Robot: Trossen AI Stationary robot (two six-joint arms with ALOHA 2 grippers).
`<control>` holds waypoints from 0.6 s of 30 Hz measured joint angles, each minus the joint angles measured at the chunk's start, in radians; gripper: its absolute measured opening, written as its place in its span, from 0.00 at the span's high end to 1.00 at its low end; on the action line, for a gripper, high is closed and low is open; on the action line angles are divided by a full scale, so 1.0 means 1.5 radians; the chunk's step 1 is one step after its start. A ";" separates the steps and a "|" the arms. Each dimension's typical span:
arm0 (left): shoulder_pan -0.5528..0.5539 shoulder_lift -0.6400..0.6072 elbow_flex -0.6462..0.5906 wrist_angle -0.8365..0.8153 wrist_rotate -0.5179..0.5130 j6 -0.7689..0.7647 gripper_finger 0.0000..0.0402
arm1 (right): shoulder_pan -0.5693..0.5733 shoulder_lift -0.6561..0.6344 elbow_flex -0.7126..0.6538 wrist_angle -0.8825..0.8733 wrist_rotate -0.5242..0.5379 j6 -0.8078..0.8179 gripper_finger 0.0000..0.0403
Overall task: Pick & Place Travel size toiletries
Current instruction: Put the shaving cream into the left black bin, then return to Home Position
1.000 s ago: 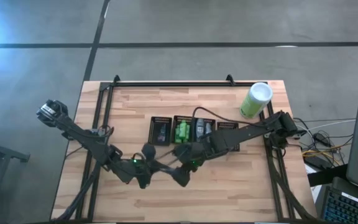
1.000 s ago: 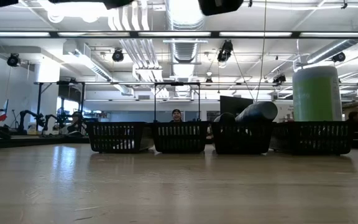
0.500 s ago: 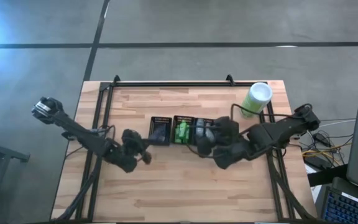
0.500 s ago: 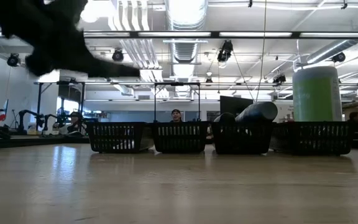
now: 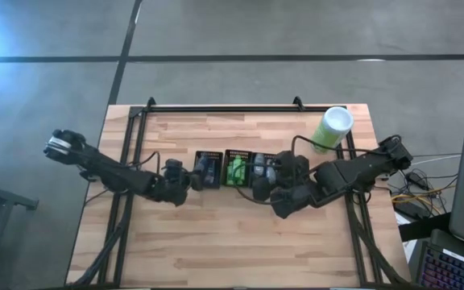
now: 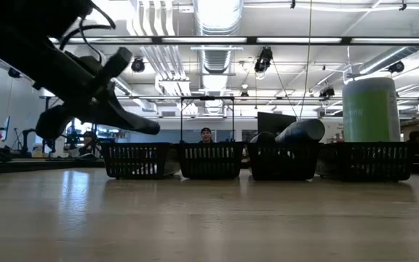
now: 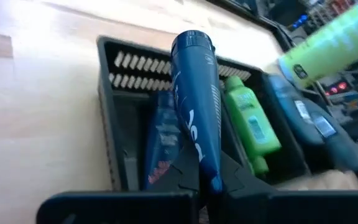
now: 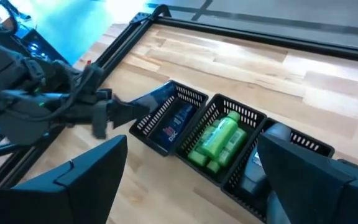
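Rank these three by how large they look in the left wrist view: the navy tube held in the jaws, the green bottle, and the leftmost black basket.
1. Leftmost black basket, widest.
2. Navy tube, gripped in the left gripper; it sits nearest the camera, so its true size is unsure.
3. Green bottle, smallest.

Bare tabletop (image 5: 240,250) in front, basket row (image 5: 252,153) mid-table, tall canister (image 5: 331,129) behind right.

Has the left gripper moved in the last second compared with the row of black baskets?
Yes. The left gripper, shut on a dark navy tube, has moved from the bare wood in front of the baskets up to the leftmost basket.
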State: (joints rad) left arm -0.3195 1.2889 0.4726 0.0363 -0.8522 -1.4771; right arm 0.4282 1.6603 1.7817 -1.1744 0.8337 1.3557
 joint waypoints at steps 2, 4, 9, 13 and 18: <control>0.018 0.005 0.000 0.001 0.008 0.002 0.99 | 0.001 0.000 -0.001 0.001 0.000 -0.001 0.13; 0.032 0.010 0.000 0.002 0.038 0.002 0.98 | 0.001 0.000 -0.001 0.002 0.000 -0.001 0.12; 0.038 0.020 0.000 0.010 0.096 0.003 0.84 | 0.001 0.000 -0.003 0.002 -0.001 -0.004 0.10; 0.037 0.017 0.004 0.011 0.098 0.003 0.70 | 0.004 0.000 -0.003 0.001 -0.003 -0.012 0.10; 0.037 -0.002 0.023 0.009 0.142 0.009 0.55 | 0.005 0.000 -0.003 0.001 -0.012 -0.016 0.11</control>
State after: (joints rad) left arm -0.2639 1.2853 0.5072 0.0495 -0.6389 -1.4635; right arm 0.4358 1.6600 1.7779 -1.1728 0.8155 1.3315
